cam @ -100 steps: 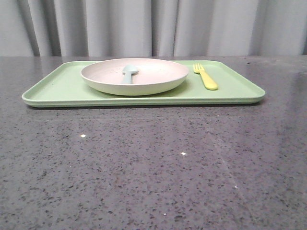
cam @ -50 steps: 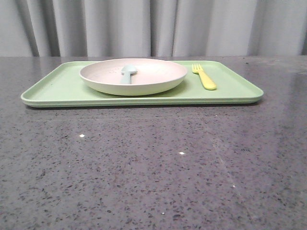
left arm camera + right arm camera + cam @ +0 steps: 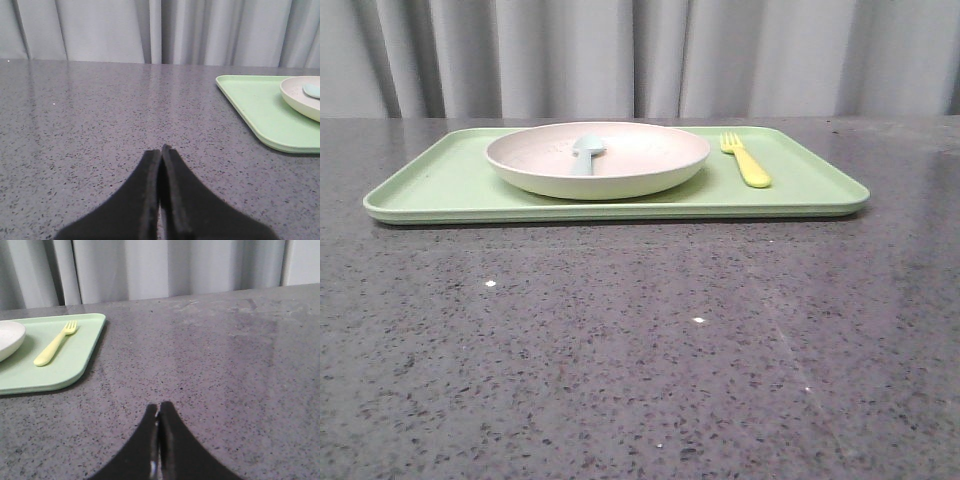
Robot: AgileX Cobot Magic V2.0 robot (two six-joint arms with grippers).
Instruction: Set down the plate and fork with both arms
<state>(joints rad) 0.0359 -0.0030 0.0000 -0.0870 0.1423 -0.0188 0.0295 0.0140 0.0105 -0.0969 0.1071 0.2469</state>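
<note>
The round cream-pink plate (image 3: pixel 598 158) sits on the light green tray (image 3: pixel 440 185) at the back of the table, with a pale blue spoon (image 3: pixel 586 152) lying in it. The yellow fork (image 3: pixel 747 160) lies on the tray to the right of the plate. The plate's edge also shows in the left wrist view (image 3: pixel 300 97), and the fork in the right wrist view (image 3: pixel 54 343). My left gripper (image 3: pixel 161 148) is shut and empty over bare table, left of the tray. My right gripper (image 3: pixel 159 405) is shut and empty, right of the tray. Neither gripper shows in the front view.
The tray (image 3: pixel 260 107) lies lengthwise across the far half of the grey speckled table (image 3: pixel 640 350). A grey curtain (image 3: pixel 640 55) hangs behind the table's far edge.
The tray with plate and fork sits a few pixels further left than a second ago; nothing differs from half a second ago.
</note>
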